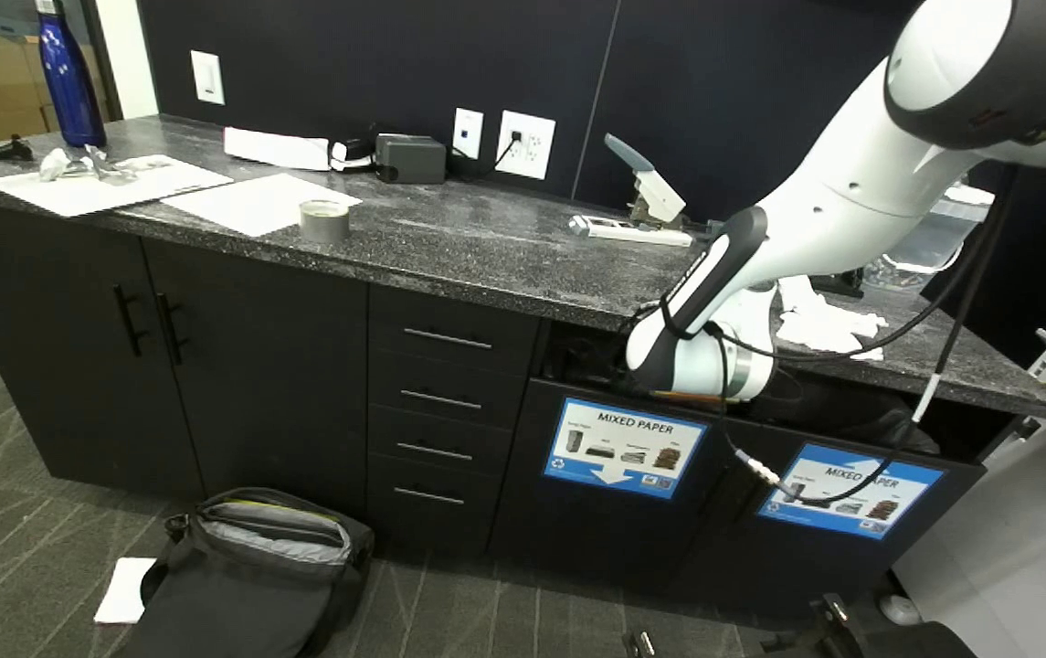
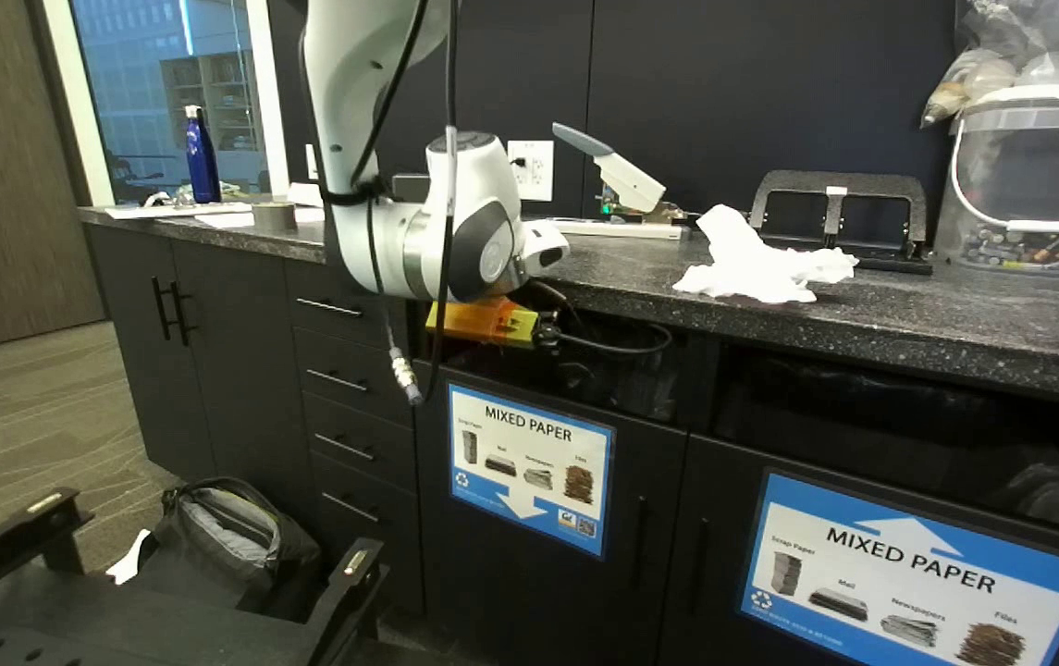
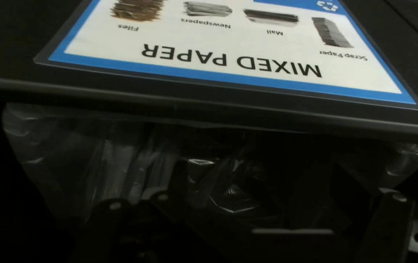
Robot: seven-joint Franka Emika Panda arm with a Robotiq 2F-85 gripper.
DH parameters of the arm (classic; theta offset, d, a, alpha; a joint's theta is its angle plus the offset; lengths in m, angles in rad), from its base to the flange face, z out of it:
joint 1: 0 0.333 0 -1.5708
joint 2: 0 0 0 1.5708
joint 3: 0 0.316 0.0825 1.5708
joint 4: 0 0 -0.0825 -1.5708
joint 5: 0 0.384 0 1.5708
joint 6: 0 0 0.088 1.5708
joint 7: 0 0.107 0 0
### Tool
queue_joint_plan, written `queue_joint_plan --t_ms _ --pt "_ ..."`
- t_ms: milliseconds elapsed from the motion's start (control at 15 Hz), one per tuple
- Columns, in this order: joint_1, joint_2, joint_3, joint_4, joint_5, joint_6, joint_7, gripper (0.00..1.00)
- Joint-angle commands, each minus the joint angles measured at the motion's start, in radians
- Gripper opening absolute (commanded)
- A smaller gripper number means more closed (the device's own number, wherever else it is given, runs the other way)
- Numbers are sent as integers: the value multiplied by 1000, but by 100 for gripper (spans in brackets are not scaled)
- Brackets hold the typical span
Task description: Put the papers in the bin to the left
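Observation:
Crumpled white papers (image 1: 824, 320) lie in a cluster on the right part of the counter, seen also as papers (image 2: 760, 264) near the counter edge. The left bin (image 2: 529, 578) has a blue-bordered label on its black front and a slot above it. My arm reaches down into that slot, so the fingers are hidden in both exterior views. In the dark wrist view my gripper (image 3: 263, 179) stands open, its fingers (image 3: 391, 212) wide apart. No paper shows between them. A clear plastic liner (image 3: 128, 164) hangs inside the bin behind its front edge.
Above the slot runs the counter edge (image 2: 862, 319). To the right stands a similar bin (image 2: 714, 518). On the counter are a stapler (image 1: 641, 206), a hole punch (image 2: 839, 213), a clear bucket (image 2: 1028, 185), a tape roll (image 1: 324, 222) and flat sheets (image 1: 258, 203).

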Motion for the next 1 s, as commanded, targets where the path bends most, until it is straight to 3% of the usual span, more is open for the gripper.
queue_joint_plan --t_ms 0,267,400,667,933 --pt "118 -222 -110 -110 19 -277 31 100" --pt "160 -429 -135 -143 -46 -596 109 100" --pt "158 -504 -120 -133 -76 -680 163 100" --pt "112 -581 -81 -82 -81 -770 194 100" --pt "97 -548 -138 31 -213 -769 343 100"
